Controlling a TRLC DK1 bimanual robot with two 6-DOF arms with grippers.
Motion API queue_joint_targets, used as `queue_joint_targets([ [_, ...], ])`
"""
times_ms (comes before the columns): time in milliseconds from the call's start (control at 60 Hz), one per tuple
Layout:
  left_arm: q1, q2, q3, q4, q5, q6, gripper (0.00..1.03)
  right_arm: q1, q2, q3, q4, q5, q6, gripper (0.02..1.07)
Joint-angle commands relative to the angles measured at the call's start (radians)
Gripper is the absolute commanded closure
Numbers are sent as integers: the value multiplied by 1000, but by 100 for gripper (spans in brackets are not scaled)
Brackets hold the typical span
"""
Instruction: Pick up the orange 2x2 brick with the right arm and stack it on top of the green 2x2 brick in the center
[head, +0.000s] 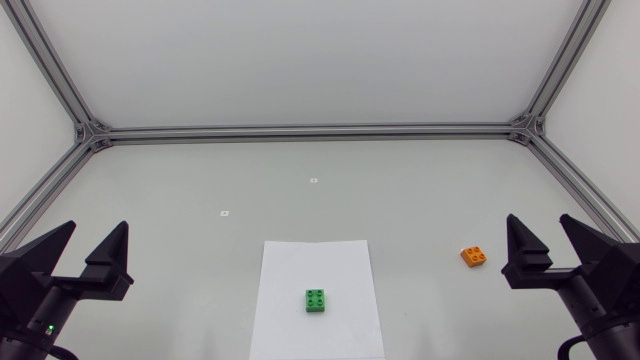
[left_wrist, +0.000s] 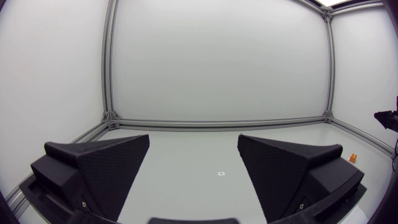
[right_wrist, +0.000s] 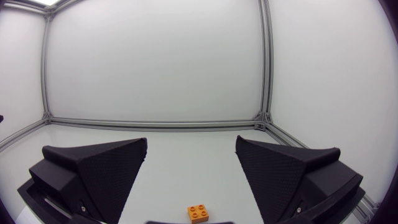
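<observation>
Orange brick (head: 475, 256) sits ahead of right tool (head: 537, 222), spread wide for pickup; green brick (head: 317, 300) ctr on paper (head: 300, 262); left tool (head: 98, 228) wide.

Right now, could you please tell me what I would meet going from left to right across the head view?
In order: left arm, jaws open → green brick → orange brick → right arm, jaws open.

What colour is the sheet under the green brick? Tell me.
White; the sheet shows best in the head view.
</observation>
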Motion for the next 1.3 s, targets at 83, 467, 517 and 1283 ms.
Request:
queue_joint_targets([
  [83, 3, -8, -41, -14, 4, 13, 4, 2, -12, -25, 18, 0, 15, 6],
  [467, 3, -8, -41, -14, 4, 13, 4, 3, 11, 54, 13, -8, -43, 6],
  [517, 3, -8, -41, -15, 4, 13, 4, 3, 45, 85, 9, -8, -43, 6],
  [1283, 3, -8, -41, -15, 4, 13, 4, -52, 882, 719, -449, -112, -40, 6],
])
